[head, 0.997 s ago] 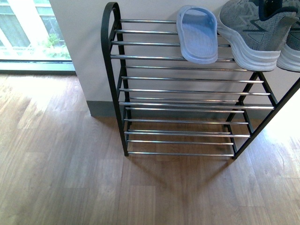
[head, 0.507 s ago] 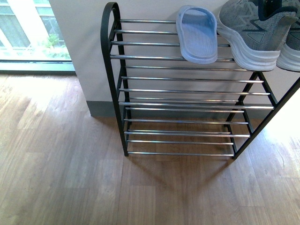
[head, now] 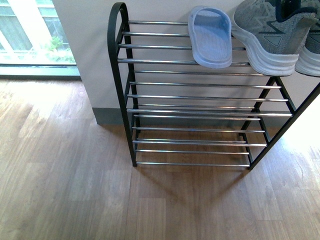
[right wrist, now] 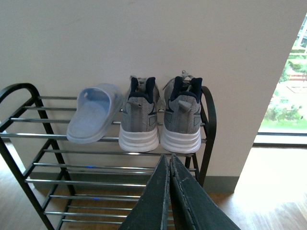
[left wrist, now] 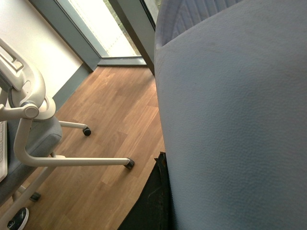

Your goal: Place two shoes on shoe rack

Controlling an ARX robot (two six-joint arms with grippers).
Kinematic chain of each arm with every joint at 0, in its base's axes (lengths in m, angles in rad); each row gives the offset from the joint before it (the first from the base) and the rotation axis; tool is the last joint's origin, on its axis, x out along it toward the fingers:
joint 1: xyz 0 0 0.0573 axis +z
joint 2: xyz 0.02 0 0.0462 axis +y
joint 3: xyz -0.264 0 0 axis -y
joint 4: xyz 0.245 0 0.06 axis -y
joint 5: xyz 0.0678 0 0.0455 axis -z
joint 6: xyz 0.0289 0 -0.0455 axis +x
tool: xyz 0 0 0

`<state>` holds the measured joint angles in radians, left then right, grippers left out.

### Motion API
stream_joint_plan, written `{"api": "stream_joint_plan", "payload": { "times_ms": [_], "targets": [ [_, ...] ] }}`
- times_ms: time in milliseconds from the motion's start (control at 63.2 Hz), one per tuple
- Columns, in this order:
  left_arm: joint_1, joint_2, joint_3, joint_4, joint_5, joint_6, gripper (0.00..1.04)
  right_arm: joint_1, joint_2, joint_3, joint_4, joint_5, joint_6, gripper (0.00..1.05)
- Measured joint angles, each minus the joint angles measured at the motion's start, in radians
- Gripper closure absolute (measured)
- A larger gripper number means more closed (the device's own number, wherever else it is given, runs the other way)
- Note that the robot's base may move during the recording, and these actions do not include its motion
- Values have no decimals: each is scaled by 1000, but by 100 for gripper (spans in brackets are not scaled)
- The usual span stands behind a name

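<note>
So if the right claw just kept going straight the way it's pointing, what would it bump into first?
Probably the right-hand grey sneaker on the shoe rack: the closed right gripper points at its heel, though depth is hard to judge.

Between the earlier front views and this one you will find no change to log. The shoe rack [head: 200, 95] sits at the same spot in frame, the two shoes [head: 272, 35] lie on its top tier exactly as before, and the pale blue slipper [head: 210, 36] beside them has not shifted. No arm has come into the front view. The wrist views have no earlier pictures to compare against.
</note>
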<state>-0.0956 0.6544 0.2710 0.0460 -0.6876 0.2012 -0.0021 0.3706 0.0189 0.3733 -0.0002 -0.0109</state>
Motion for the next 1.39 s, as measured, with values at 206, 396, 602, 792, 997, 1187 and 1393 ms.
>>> {"api": "stream_joint_plan", "payload": {
  "times_ms": [206, 396, 602, 792, 997, 1187, 1393],
  "targets": [
    [0, 0, 0, 0, 0, 0, 103, 0, -77, 0, -77, 0, 0, 103],
    [0, 0, 0, 0, 0, 0, 103, 0, -134, 0, -135, 0, 0, 103],
    [0, 0, 0, 0, 0, 0, 103, 0, -185, 0, -186, 0, 0, 103],
    [0, 0, 0, 0, 0, 0, 103, 0, -349, 0, -363, 0, 0, 103],
    [0, 0, 0, 0, 0, 0, 103, 0, -364, 0, -370, 0, 0, 103],
    [0, 0, 0, 0, 0, 0, 103, 0, -364, 0, -370, 0, 0, 103],
    [0, 0, 0, 0, 0, 0, 103, 0, -364, 0, -370, 0, 0, 81]
  ]
}}
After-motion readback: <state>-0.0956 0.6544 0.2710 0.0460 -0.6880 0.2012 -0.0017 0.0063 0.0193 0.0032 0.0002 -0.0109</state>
